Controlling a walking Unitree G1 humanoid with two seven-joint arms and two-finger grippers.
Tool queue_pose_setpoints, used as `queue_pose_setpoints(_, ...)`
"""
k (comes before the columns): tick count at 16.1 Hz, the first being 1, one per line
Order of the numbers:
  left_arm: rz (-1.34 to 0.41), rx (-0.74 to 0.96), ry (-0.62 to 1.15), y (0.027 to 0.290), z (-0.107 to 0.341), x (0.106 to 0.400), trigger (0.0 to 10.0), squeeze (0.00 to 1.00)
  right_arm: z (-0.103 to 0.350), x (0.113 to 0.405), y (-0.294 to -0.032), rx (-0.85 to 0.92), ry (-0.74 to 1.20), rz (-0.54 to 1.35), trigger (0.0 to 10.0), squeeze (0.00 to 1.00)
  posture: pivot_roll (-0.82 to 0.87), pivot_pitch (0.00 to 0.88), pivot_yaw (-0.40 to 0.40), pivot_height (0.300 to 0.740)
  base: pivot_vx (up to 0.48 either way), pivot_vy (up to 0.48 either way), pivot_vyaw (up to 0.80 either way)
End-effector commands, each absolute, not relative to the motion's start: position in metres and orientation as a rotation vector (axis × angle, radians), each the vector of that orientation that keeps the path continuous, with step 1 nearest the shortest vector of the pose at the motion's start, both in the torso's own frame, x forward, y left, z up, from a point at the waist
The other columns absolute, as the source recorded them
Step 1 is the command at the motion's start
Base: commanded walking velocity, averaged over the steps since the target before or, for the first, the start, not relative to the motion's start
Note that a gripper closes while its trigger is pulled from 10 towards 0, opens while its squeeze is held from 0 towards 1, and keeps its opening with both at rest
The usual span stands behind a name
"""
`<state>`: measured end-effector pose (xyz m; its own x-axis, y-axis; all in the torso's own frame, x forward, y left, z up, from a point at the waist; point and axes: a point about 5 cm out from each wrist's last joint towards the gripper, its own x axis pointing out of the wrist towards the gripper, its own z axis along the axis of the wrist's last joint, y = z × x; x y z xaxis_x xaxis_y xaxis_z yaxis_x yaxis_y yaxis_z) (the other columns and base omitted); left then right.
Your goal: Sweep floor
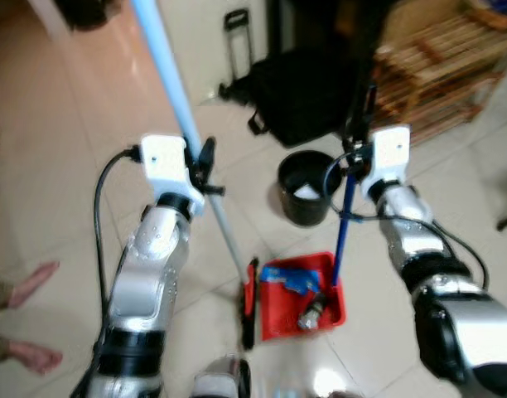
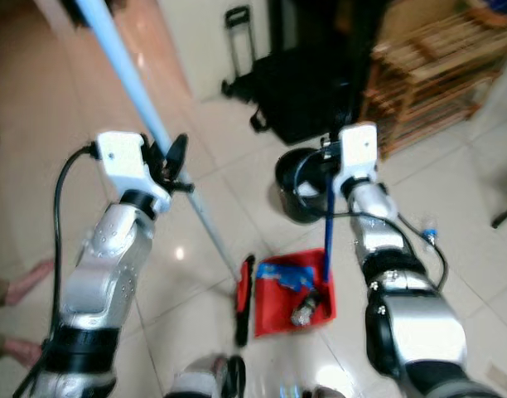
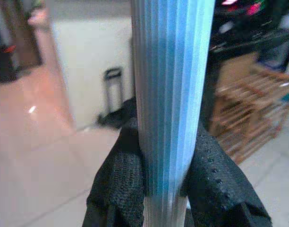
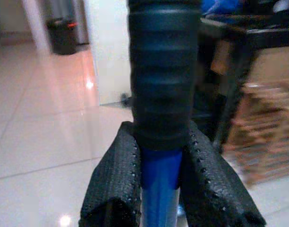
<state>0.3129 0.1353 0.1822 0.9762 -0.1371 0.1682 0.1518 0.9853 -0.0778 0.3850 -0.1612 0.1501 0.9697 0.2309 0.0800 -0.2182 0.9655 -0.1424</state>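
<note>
With the left gripper (image 1: 205,166) clamped on the pale blue broom handle (image 1: 166,62) at upper left and the right gripper (image 1: 353,162) clamped on the red dustpan's (image 1: 274,319) blue handle (image 1: 340,240) at lower centre, best to keep the pan flat and draw the broom head (image 1: 249,303) gently toward its lip.

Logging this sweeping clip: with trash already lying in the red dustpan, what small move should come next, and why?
Probably lift and tip the red dustpan into the black bin just behind it. The right gripper is shut on the dustpan handle, blue wrapper and a small bottle-like item lie inside, and the broom head rests alongside.
</note>
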Motion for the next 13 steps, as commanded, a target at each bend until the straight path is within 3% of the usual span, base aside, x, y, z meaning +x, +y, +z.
queue_pose_setpoints(1,-0.151,-0.073,-0.219,0.134,0.195,0.312,10.0,0.0,0.159,0.387,-0.162,-0.12,-0.132,0.223,10.0,0.0,0.03,0.163,0.116,0.74,0.469,0.0,0.0)
queue_pose_setpoints(3,-0.148,-0.068,-0.22,0.134,0.196,0.312,10.0,0.0,0.158,0.387,-0.161,-0.117,-0.129,0.225,10.0,0.0,0.04,0.169,0.116,0.74,0.456,0.0,0.0)
queue_pose_setpoints(13,-0.171,-0.051,-0.24,0.137,0.204,0.309,10.0,0.0,0.151,0.384,-0.158,-0.101,-0.112,0.222,10.0,0.0,0.05,0.187,0.123,0.74,0.0,0.0,0.0)
